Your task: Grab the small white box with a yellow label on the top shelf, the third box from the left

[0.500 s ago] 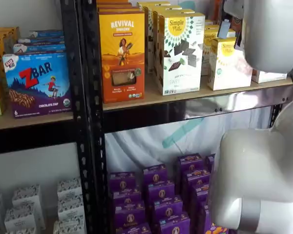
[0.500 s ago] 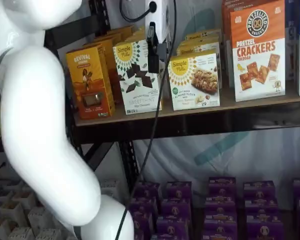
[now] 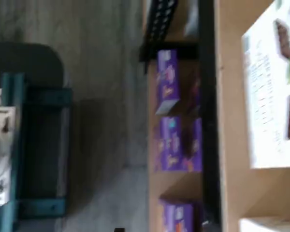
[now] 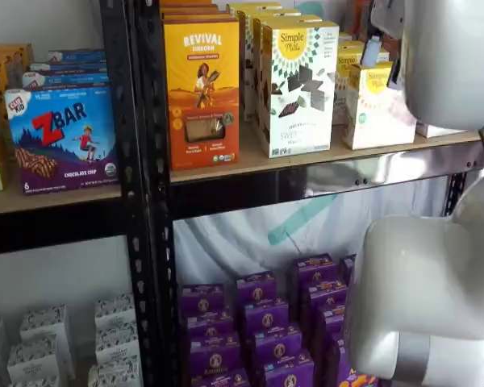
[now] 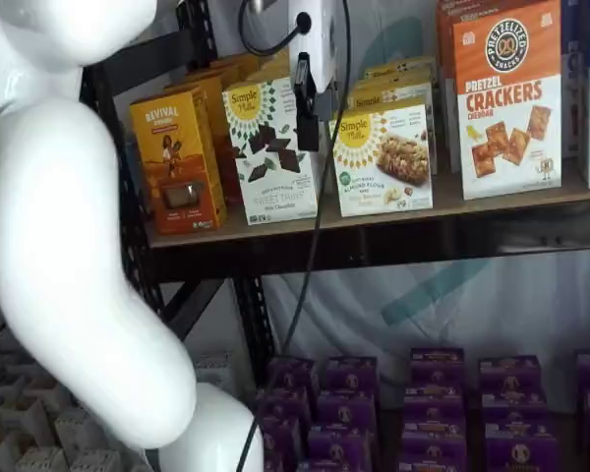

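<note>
The small white box (image 5: 383, 157), with a yellow sunburst logo, stands on the top shelf (image 5: 492, 195) between a taller white box with chocolate pieces (image 5: 271, 147) and a pretzel cracker box (image 5: 506, 98). It also shows in a shelf view (image 4: 377, 109), partly behind my white arm. My gripper (image 5: 311, 138) hangs from the view's top edge in front of the gap between the taller box and the small box. Only a black finger (image 5: 303, 98) shows side-on, but the gripper is open. It holds nothing that I can see.
An orange Revival box (image 5: 177, 162) stands left of the taller white box. Several purple boxes (image 5: 423, 403) fill the lower shelf. A black upright (image 4: 141, 193) separates the bay with the ZBar box (image 4: 60, 137). My white arm (image 5: 69, 246) fills the left foreground. The wrist view shows the shelf board (image 3: 232, 121) and purple boxes (image 3: 168, 82).
My gripper has shifted slightly to the right and down, closer to the small white box. The boxes have not moved.
</note>
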`<state>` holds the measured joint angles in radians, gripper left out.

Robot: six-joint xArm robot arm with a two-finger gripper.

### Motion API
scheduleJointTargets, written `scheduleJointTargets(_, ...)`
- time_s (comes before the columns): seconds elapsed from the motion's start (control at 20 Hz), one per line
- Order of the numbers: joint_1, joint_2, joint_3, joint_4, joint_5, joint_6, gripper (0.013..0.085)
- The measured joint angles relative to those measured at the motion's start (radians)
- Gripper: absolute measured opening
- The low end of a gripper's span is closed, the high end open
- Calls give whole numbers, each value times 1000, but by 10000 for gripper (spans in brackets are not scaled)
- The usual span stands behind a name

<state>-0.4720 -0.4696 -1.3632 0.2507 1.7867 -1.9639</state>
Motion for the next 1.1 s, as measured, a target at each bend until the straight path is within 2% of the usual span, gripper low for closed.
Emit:
scheduleJointTargets(0.2,-49,-19,46,126,-126,-24,850)
scheduleJointTargets(0.35,-48,-16,68,147,-229,-37,850)
scheduleJointTargets(0.7,-20,72,32,63,-298,-53,850)
scheduleJointTargets(0.9,-6,129,-11,14,-267,-47,850)
scheduleJointTargets(1.1,2,185,-67,-5,-208,-37,850)
